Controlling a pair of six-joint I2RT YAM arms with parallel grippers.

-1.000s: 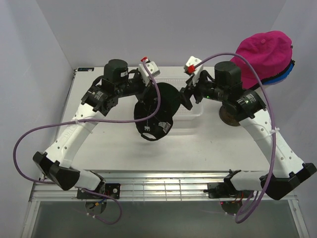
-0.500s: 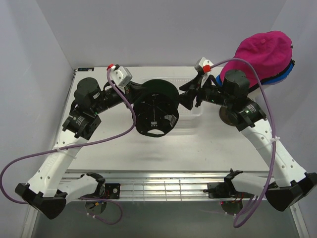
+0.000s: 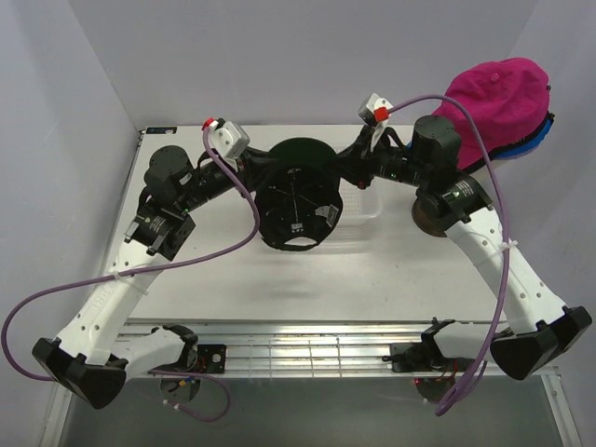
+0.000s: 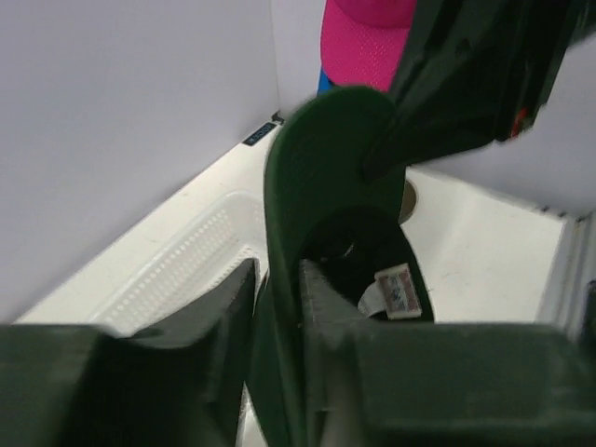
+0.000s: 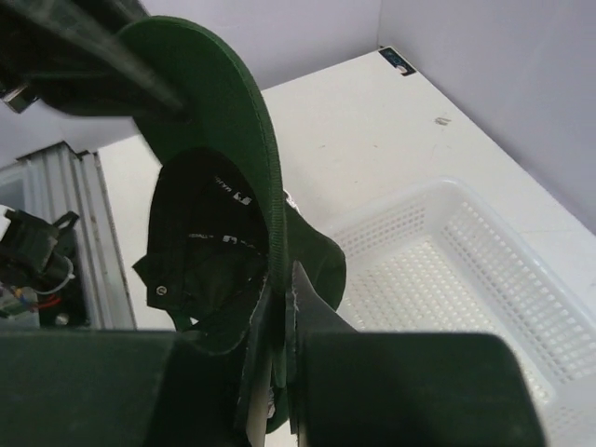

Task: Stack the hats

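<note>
A dark green hat [image 3: 298, 200] hangs upside down between the two arms above the basket, its dark inside facing the front. My right gripper [image 3: 346, 172] is shut on the brim's right edge, and the right wrist view shows its tips [image 5: 282, 289] pinching the green brim [image 5: 223, 102]. My left gripper [image 3: 261, 168] straddles the brim's left edge [image 4: 321, 140]. Its jaws [image 4: 277, 279] stand a little open, with a thin gap beside one finger. A magenta hat [image 3: 494, 98] tops a stack at the back right, and a blue hat's edge [image 3: 535, 140] peeks out below it.
A white mesh basket [image 3: 358, 219] lies on the table under the green hat, also seen as the basket [image 5: 466, 270] in the right wrist view. A brown stand [image 3: 430, 216] carries the hat stack behind my right arm. Purple cables loop around both arms.
The right gripper came in and closed on the green hat's brim. The left jaws loosened from their grip. The hat turned so its brim is at the top, and the left arm swung back leftward.
</note>
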